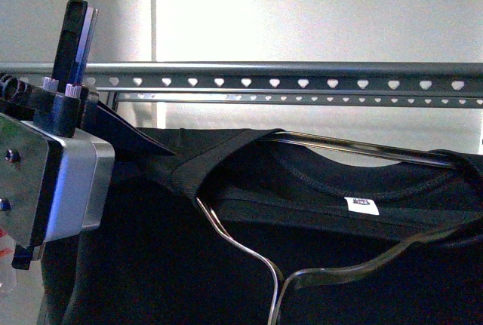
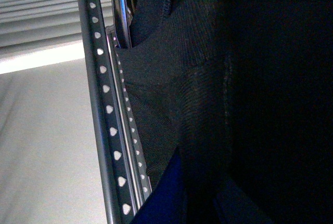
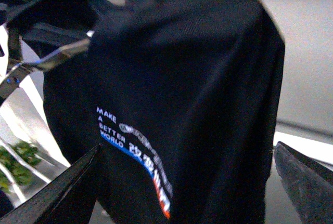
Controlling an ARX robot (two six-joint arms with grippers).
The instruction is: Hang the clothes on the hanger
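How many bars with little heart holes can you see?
2. The upper bar runs across the top of the front view. The second bar sits just below it, with smaller-looking holes. More may hide behind the black T-shirt.

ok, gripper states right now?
Left gripper: cannot tell; its tip is at the shirt.
Right gripper: open, holding nothing.

Left gripper (image 1: 124, 76) sits at nine o'clock in front view, fingers (image 1: 75, 35) splayed toward twelve and four. Right gripper (image 3: 187, 182) gapes wide.
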